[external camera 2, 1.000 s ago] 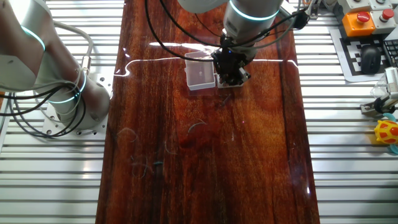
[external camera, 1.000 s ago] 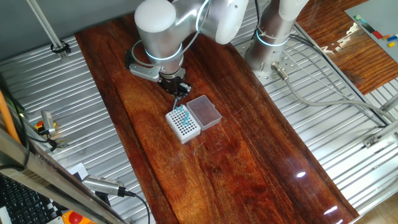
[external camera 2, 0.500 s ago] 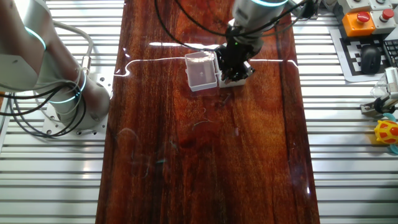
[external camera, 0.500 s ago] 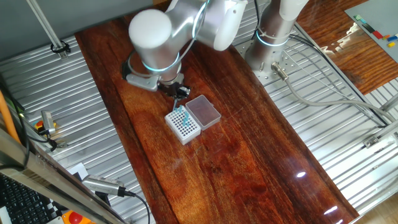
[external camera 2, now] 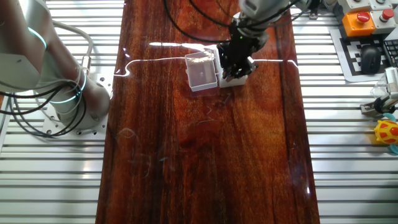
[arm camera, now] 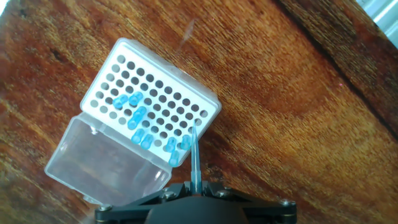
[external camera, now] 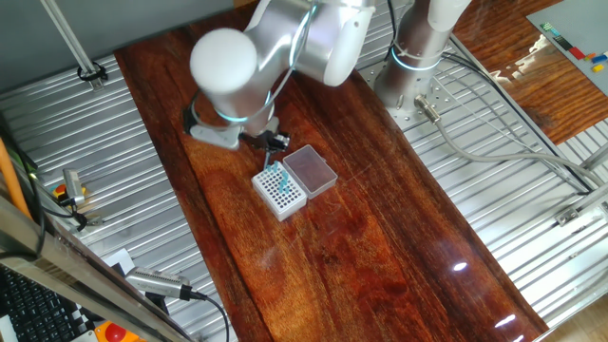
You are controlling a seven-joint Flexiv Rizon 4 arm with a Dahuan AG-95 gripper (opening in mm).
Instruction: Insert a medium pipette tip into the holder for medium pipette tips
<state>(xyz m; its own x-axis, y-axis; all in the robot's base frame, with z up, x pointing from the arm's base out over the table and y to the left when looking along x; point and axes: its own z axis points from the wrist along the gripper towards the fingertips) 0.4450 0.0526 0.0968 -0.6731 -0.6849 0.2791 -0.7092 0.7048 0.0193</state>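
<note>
The dark wooden table (external camera: 380, 218) carries the holder (external camera: 280, 188), used here as landmark. The silver arm (external camera: 247, 66) leans over the table on the holder's far side in one fixed view. No brand, label or legible writing shows on the arm, holder or tip.

Holder (arm camera: 152, 109): white box, grid of dark holes on top, clear lid (arm camera: 106, 158) hinged open and lying flat beside it. Several blue tips (arm camera: 140, 118) already sit in the grid.

Gripper (arm camera: 196, 186): fingers drawn narrow, pinching the medium pipette tip (arm camera: 195, 155) at its wide end. The tip points away from the hand toward the holder's grid; its thin end lies over the edge row of holes. Whether it has entered a hole cannot be told.

Versus half a second ago: the arm's large joint has shifted slightly closer to the holder in one fixed view, and in the other fixed view the gripper (external camera 2: 238, 59) sits a little higher in frame. Holder and lid unchanged.
</note>
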